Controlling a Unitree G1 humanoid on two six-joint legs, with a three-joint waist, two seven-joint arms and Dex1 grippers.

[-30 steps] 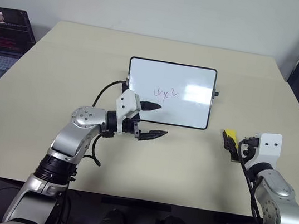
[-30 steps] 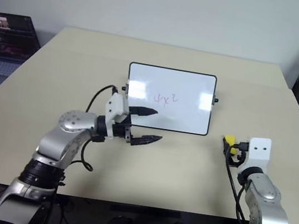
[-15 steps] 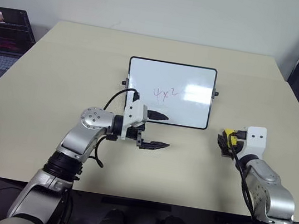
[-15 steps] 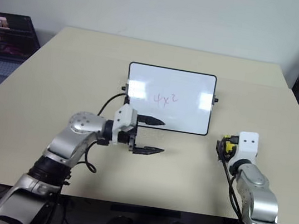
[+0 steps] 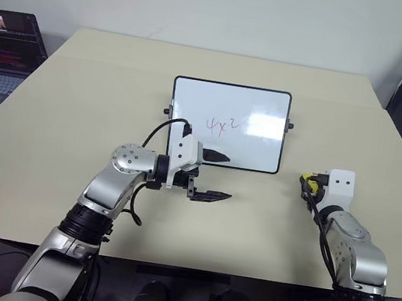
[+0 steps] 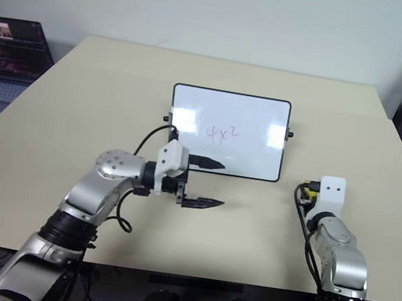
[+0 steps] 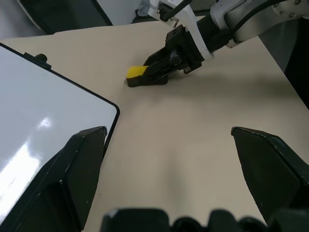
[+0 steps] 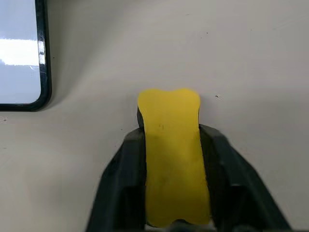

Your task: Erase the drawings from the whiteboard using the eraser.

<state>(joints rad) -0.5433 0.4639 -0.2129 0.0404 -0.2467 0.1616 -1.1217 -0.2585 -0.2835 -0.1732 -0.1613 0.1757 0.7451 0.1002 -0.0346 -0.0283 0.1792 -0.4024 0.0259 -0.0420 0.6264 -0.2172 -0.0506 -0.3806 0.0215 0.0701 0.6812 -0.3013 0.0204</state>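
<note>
Since a second ago the right gripper (image 8: pixel 175 183) has been brought forward and closed: its two black fingers are now clamped on the sides of the yellow eraser (image 8: pixel 172 154), which lies on the beige table (image 5: pixel 250 226) just right of the whiteboard (image 5: pixel 227 124). The left gripper (image 5: pixel 211 175) has been shifted slightly rightward and is held with fingers wide apart, empty, at the board's lower edge. The drawings (image 5: pixel 222 126) remain unerased mid-board.

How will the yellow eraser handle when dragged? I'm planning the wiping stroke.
The eraser pinches in between the right gripper fingers, so it is probably soft and light. Its flat block shape should not roll. The glossy whiteboard may let it slide easily.
</note>
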